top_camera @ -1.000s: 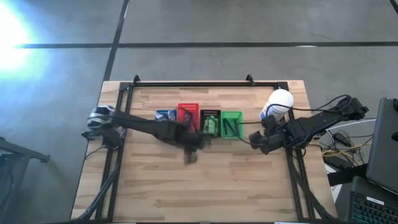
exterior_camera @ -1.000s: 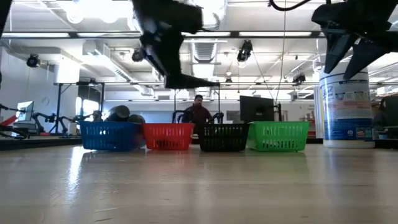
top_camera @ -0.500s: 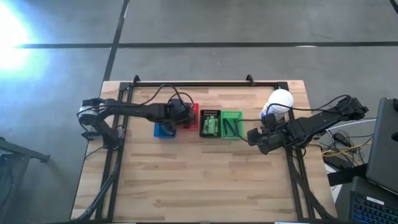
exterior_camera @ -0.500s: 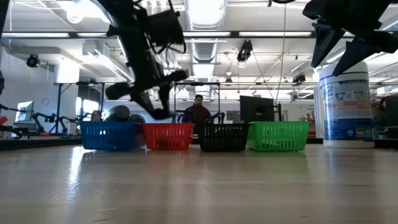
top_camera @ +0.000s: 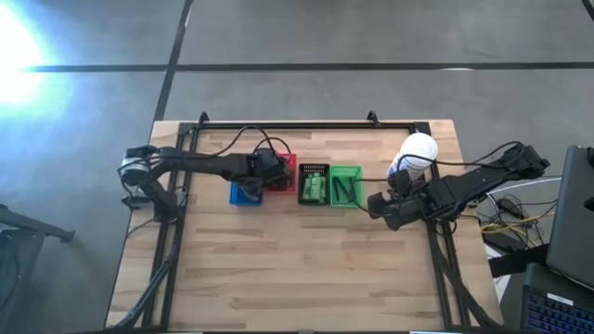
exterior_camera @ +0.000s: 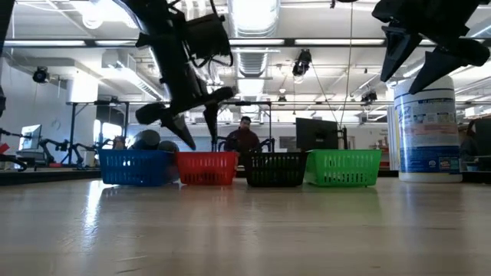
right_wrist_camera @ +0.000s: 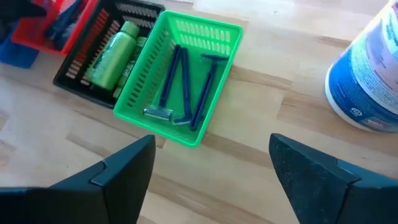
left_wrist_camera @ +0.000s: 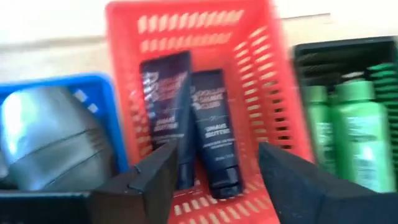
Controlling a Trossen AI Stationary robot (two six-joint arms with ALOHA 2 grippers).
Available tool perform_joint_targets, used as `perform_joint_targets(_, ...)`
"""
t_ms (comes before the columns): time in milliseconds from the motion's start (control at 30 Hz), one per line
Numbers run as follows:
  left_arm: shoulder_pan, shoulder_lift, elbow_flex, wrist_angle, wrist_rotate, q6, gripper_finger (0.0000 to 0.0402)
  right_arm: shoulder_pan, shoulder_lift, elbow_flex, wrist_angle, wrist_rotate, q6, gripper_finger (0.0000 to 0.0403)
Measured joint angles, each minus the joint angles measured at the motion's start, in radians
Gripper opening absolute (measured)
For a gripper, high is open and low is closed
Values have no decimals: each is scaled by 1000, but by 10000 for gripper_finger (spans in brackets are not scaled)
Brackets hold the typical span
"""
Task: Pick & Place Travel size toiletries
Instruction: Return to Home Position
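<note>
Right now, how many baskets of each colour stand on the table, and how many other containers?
Blue basket: 1
Red basket: 1
Black basket: 1
Green basket: 1
White round container: 1
Total: 5

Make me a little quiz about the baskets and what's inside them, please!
1. True or false: the razors lie in the green basket.
2. What lies in the red basket? A. toothbrushes B. two dark tubes C. spoons
3. Fill in the gap: between the open jaws of the left gripper, its wrist view shows the ___ basket.

Key: 1. true; 2. B; 3. red.
</note>
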Motion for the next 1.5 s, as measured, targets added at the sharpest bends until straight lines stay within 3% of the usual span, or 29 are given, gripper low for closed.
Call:
perform_joint_targets(133, -31, -41, 63, 7, 26, 142, 236, 14, 0, 0, 54, -1, -78, 321)
perform_joint_targets(300, -110, -116, 163, 6, 118, 553, 236, 65, -3, 21, 189, -15, -330, 331)
perform_joint_targets(433, -153, -203, 227, -56, 225, 886, 236, 79, -4, 69, 188, -28, -470, 341)
perform_joint_targets(600, -182, -333, 263, -64, 311, 782, 236, 78, -14, 145, 165, -50, -494, 354)
perform_joint_targets(800, -228, -478, 224, -33, 353, 799, 237, 85, -27, 247, 183, -86, -683, 361)
perform_joint_targets(967, -221, -635, 80, 61, 337, 827, 236, 85, -101, 209, 271, -168, -742, 352)
perform_joint_targets(1100, -218, -796, -131, 241, 356, 837, 236, 85, -231, 49, 447, -235, -768, 341)
perform_joint_targets(1233, -218, -958, -328, 378, 401, 839, 236, 85, -378, -125, 613, -237, -784, 329)
perform_joint_targets(1500, -218, -1258, -574, 483, 406, 872, 236, 82, -609, -396, 1067, -210, -1086, 307)
